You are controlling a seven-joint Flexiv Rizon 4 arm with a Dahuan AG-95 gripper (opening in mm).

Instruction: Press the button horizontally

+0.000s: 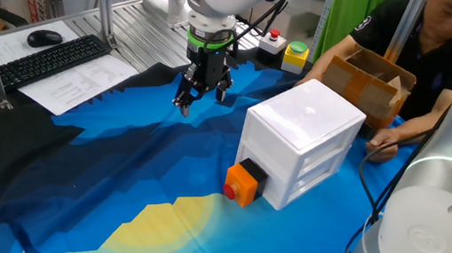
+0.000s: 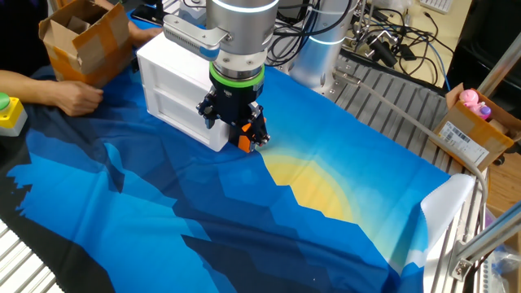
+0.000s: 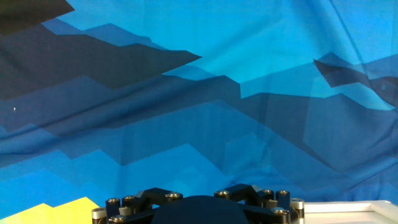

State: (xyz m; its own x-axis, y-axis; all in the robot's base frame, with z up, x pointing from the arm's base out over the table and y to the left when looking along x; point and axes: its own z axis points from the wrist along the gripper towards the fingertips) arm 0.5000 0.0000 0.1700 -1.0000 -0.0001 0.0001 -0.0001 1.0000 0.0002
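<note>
Small red button (image 1: 230, 192) in orange cube housing (image 1: 241, 183), black base, fixed to white box (image 1: 304, 137) side, below pincer (image 1: 201, 100), well apart. Blue cloth (image 1: 108, 175) open all round pincer. Other fixed view: pincer (image 2: 234, 130) overlaps housing (image 2: 243, 143), button hidden. Hand view: only cloth (image 3: 186, 112), box edge (image 3: 348, 211). Finger gap: cannot tell.

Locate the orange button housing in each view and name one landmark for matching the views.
One fixed view: orange button housing is lower centre, on the white box.
Other fixed view: a sliver at centre, behind the gripper.
Hand view: not visible.
Shared landmark: white box.
</note>
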